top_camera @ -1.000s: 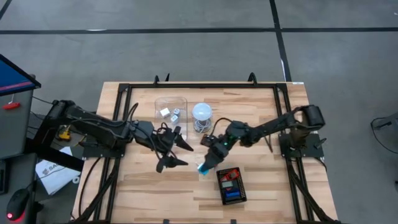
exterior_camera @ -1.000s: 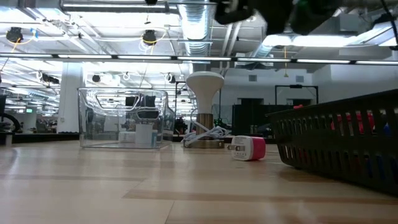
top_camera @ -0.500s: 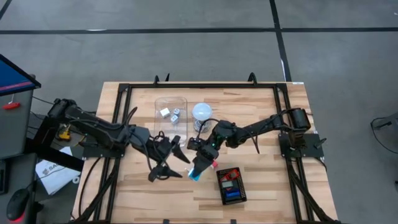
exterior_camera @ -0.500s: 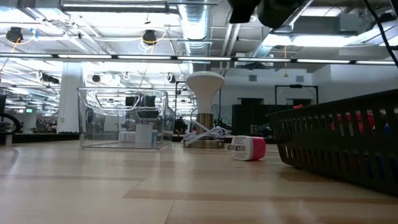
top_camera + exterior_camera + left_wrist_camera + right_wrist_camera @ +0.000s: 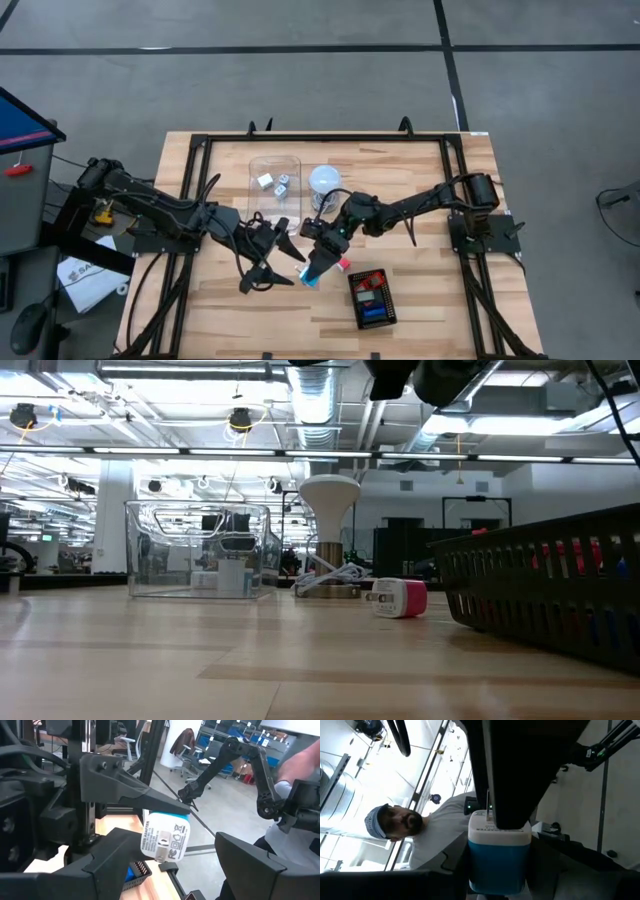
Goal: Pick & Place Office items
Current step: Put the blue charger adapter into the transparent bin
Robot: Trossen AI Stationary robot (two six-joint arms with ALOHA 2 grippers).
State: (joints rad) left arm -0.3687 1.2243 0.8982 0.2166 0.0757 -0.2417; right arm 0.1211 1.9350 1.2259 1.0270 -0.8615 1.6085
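At the centre of the overhead frame, a blue-and-white plug block (image 5: 314,272) is held by the right gripper (image 5: 318,266), long axis angled downward; the wide-open left gripper (image 5: 274,256) is positioned just beside it, leftward.

Two dark jointed arms, black cables, angular matte-black fingers (image 5: 135,797), small green wrist lights
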